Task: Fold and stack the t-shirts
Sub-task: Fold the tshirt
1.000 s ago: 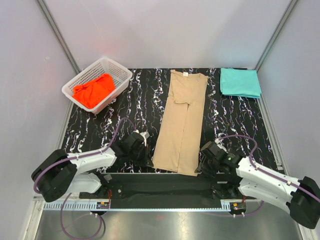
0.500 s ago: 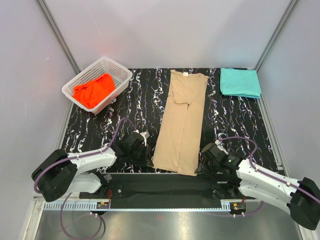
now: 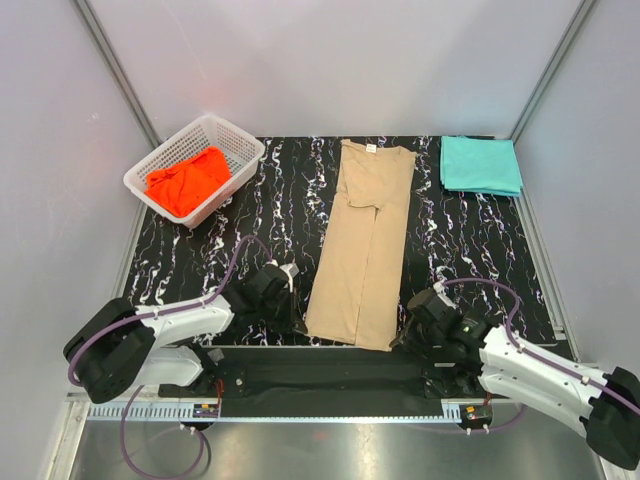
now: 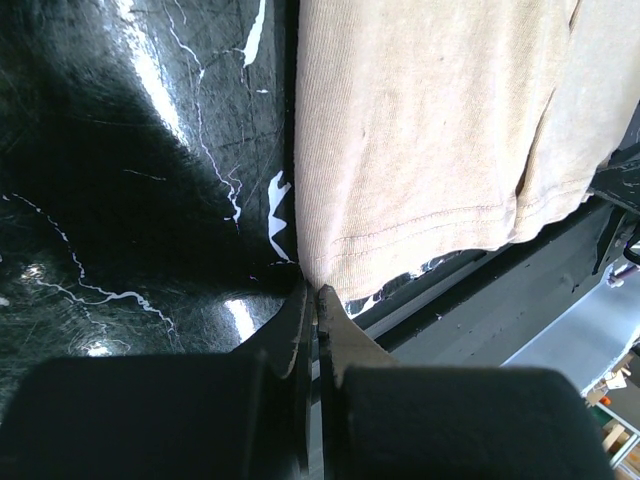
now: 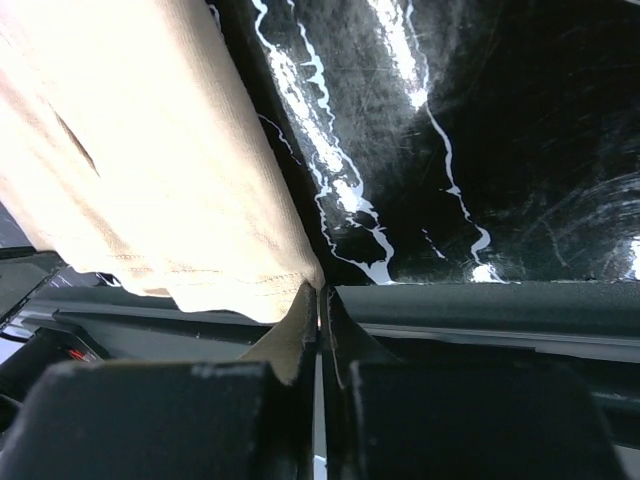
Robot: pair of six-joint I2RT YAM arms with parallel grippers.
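Observation:
The tan t-shirt [image 3: 362, 240] lies folded into a long strip down the middle of the black marble table [image 3: 470, 240], collar at the far end. My left gripper [image 3: 298, 323] is at its near left hem corner, and in the left wrist view the gripper [image 4: 312, 292] is shut with the tan cloth [image 4: 420, 130] pinched at its tips. My right gripper [image 3: 401, 341] is at the near right corner, and in the right wrist view it [image 5: 320, 290] is shut on the hem of the tan cloth [image 5: 150, 180]. The teal t-shirt [image 3: 480, 165] lies folded at the far right. The orange-red t-shirt [image 3: 188, 180] is crumpled in the basket.
A white lattice basket [image 3: 250, 150] stands at the far left of the table. The dark rail of the near table edge [image 3: 320, 375] runs just on the near side of both grippers' tips. Grey walls close in the back and both sides.
My right gripper has shut on the near right hem corner and shifted slightly toward the near edge. The left arm and the shirts have not moved.

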